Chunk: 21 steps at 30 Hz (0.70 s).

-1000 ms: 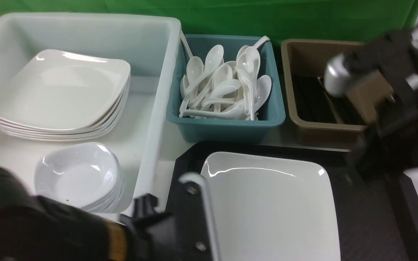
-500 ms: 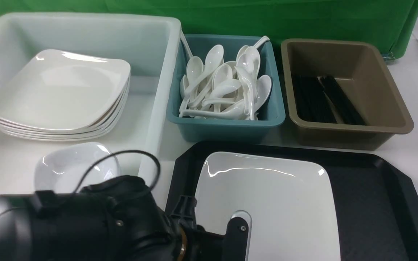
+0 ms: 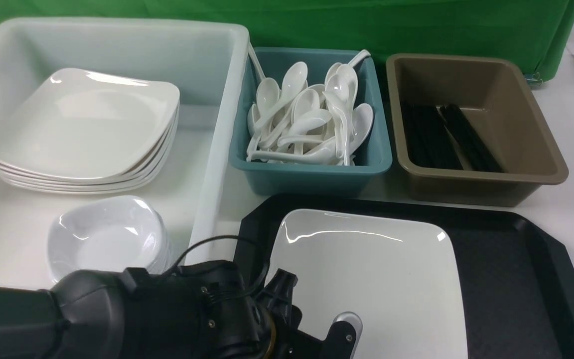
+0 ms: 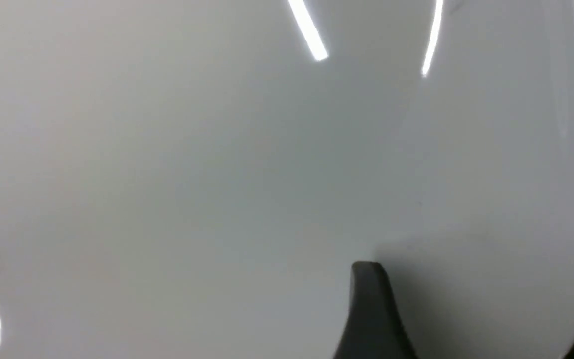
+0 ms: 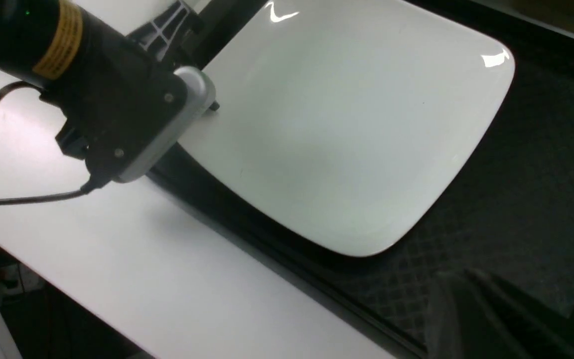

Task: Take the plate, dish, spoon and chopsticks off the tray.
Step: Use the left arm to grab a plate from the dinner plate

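The white square plate lies on the black tray, towards its left, and it is the only thing I see on the tray. My left gripper hangs over the plate's near-left edge, open, with one finger just above the glossy surface and nothing held. My right gripper is shut and empty, high over the tray's bare textured floor beside a plate corner; it is out of the front view. A stack of small dishes, a heap of spoons and black chopsticks lie in the bins behind.
A large white tub at the left holds stacked plates and the dishes. A teal bin with the spoons and a brown tub with the chopsticks stand behind the tray. A green cloth hangs at the back.
My right arm has left the brown tub and gone out of the front view. My left gripper has swung down over the plate's near-left edge and opened.
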{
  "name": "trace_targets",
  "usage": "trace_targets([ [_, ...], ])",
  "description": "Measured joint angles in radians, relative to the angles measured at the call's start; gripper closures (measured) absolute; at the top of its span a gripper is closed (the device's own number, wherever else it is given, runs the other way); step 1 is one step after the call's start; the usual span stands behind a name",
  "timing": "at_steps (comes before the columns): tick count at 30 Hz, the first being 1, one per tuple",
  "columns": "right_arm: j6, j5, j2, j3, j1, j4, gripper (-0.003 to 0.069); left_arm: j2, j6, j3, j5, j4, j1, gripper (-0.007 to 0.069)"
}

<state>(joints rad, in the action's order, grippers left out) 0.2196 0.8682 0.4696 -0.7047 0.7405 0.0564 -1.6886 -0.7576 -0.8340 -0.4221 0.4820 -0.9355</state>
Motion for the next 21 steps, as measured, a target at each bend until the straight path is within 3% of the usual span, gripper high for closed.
trace_targets([
  [8, 0.0, 0.004, 0.0, 0.0, 0.0, -0.001, 0.0615, -0.029, -0.002, -0.009, 0.04, 0.037, 0.0, 0.0221],
  [12, 0.002, 0.004, 0.0, 0.0, 0.0, -0.001, 0.0612, -0.033, 0.01, -0.009, 0.05, 0.04, 0.0, 0.0306],
  [14, 0.006, 0.005, 0.0, 0.0, 0.0, -0.001, 0.0607, -0.036, 0.018, -0.009, 0.067, 0.047, 0.0, 0.0409],
  [21, 0.008, 0.005, 0.0, 0.0, 0.0, -0.045, 0.0603, -0.03, 0.017, -0.013, 0.087, 0.014, -0.012, 0.0439],
])
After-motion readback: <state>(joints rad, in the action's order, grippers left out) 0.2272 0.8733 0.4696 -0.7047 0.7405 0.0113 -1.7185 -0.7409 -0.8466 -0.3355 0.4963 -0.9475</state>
